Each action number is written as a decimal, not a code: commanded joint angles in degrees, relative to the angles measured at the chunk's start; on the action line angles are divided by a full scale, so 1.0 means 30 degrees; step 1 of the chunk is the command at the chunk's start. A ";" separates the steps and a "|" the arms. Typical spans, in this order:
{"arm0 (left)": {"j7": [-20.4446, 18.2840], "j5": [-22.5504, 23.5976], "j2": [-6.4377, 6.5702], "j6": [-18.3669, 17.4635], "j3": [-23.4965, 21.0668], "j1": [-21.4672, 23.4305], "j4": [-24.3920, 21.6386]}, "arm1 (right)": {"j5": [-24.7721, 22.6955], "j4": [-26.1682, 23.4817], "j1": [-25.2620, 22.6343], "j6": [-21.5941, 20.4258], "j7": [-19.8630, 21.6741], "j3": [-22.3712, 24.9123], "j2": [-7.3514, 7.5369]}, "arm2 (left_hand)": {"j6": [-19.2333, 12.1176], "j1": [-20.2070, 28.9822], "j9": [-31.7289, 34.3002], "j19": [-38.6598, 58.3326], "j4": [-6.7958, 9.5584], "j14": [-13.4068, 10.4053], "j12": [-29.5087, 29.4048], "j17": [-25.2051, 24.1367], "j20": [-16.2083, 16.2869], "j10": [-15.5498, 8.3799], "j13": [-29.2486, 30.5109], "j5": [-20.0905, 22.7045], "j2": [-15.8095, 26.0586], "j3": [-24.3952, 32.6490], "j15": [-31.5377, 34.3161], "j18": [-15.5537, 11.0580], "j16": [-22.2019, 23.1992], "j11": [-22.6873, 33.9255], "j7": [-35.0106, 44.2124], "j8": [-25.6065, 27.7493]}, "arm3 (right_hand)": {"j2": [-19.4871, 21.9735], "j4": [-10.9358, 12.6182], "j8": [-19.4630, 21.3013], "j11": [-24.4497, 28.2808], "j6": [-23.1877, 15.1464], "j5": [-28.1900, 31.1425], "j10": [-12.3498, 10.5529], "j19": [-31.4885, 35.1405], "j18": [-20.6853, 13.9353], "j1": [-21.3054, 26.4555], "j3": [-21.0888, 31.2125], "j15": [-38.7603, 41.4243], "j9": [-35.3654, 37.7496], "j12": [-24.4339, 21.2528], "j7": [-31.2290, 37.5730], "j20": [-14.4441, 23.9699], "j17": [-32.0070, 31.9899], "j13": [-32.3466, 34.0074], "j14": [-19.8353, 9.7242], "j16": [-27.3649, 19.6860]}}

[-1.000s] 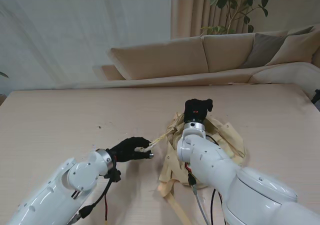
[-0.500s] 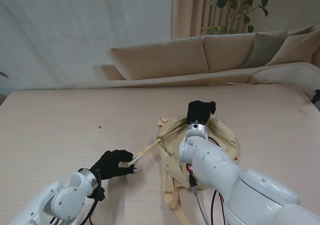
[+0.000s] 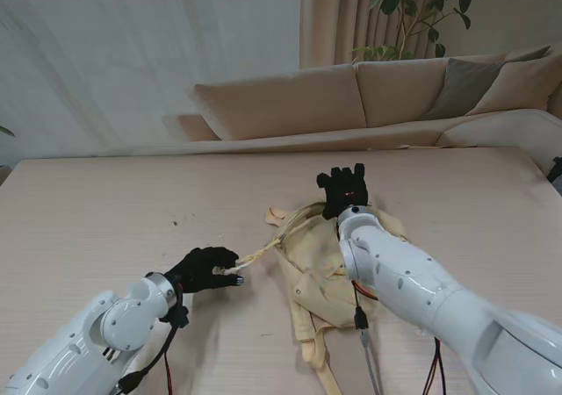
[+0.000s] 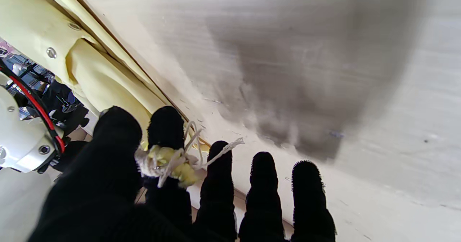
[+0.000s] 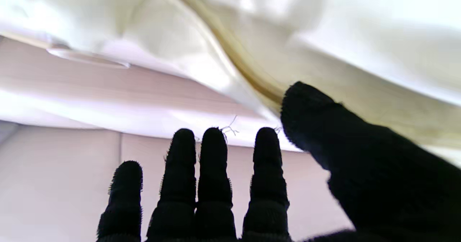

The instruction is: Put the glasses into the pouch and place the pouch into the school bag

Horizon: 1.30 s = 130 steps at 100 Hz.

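A cream school bag lies crumpled on the wooden bench, right of centre, its straps trailing toward the near edge. The left hand sits on the bench to the left of the bag with its fingers curled around the knotted end of a drawstring cord, which runs taut from the hand to the bag's far-left corner. In the left wrist view the knot is pinched between thumb and index finger. The right hand hovers at the bag's far edge, fingers spread apart and holding nothing. Neither glasses nor pouch can be made out in any view.
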 commanded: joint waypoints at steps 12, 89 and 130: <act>-0.0249 0.0027 -0.0121 -0.0083 0.0067 -0.0121 0.0101 | -0.1389 -0.2188 -0.0299 -0.2373 0.1099 0.0813 0.1035 | -0.0388 0.0421 0.0001 0.0269 -0.0001 0.0048 0.0183 -0.0191 0.0083 -0.0109 0.0181 0.0725 0.0147 -0.0770 0.0216 0.0271 0.0265 0.0038 0.0614 0.0035 | -0.0252 0.0346 -0.1473 -0.1229 -0.0896 -0.2356 -0.1549 -0.2259 -0.0486 -0.0946 -0.0380 -0.1894 -0.2375 -0.0999 0.0156 0.0849 -0.0532 -0.1677 -0.1306 -0.0937; 0.0078 -0.0403 -0.0266 -0.0217 0.0306 -0.0682 0.0527 | 0.0545 -0.2011 0.0722 -0.4843 0.4502 -0.2301 0.0283 | -0.0488 0.0339 -0.0236 0.0172 -0.0024 -0.0030 0.0138 -0.0292 0.0043 -0.0217 0.0058 0.0813 0.0135 -0.0724 0.0170 0.0296 0.0220 -0.0011 0.0589 0.0032 | -0.2031 -0.3966 -0.3354 0.0447 -0.3182 1.2838 -0.0011 0.3697 0.0902 0.2068 0.0007 0.1544 1.4317 -0.0606 0.6180 0.0826 0.0282 0.7337 -0.0102 0.0411; -0.0199 -0.2696 -0.0790 -0.0424 0.2269 -0.4894 0.4393 | -0.0323 0.1313 0.0944 -0.0492 -0.0376 -0.2850 -0.1140 | -0.0596 0.0199 -0.0235 0.0059 -0.0065 -0.0087 0.0128 -0.0444 -0.0012 -0.0188 -0.0055 0.0751 0.0224 -0.0695 0.0116 0.0200 0.0201 -0.0021 0.0492 0.0034 | -0.7863 -0.1584 0.1288 0.5541 0.1185 1.6257 0.6180 0.5963 0.3608 0.3478 0.5489 0.8203 1.7563 0.3753 0.7420 0.1666 0.4392 1.2204 0.3077 0.0843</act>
